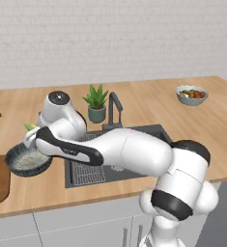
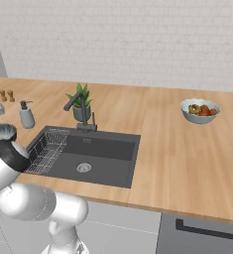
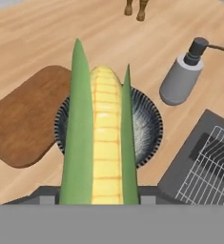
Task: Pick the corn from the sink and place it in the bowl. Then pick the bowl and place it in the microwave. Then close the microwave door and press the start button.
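We have the corn (image 3: 101, 143) up out of the sink (image 2: 95, 154) and hanging over the bowl (image 3: 149, 126), which sits on the counter (image 2: 187, 149) just left of the basin, between a brown cutting board (image 3: 25, 119) and a grey soap dispenser (image 3: 180, 78). In the hand view the cob runs straight up from the bottom edge, yellow kernels flanked by two green husk leaves, with the bowl's ribbed rim showing on both sides of it. The jaws are pinching the corn near its lower end, though the fingertips themselves are hidden behind the cob, so we judge the grip from how it is carried. From the left base view a bit of the green husk pokes out beside the wrist, above the bowl.

We judge the corn to be light and stiff, with a bumpy, rounded body that could roll or twist in a two-finger grip; across the middle of the kernels is the firmer hold, since the husk leaves are thin and would bend. The bowl looks heavier and rigid, and we would take it by pinching the rim wall, keeping it level so the cob stays inside.
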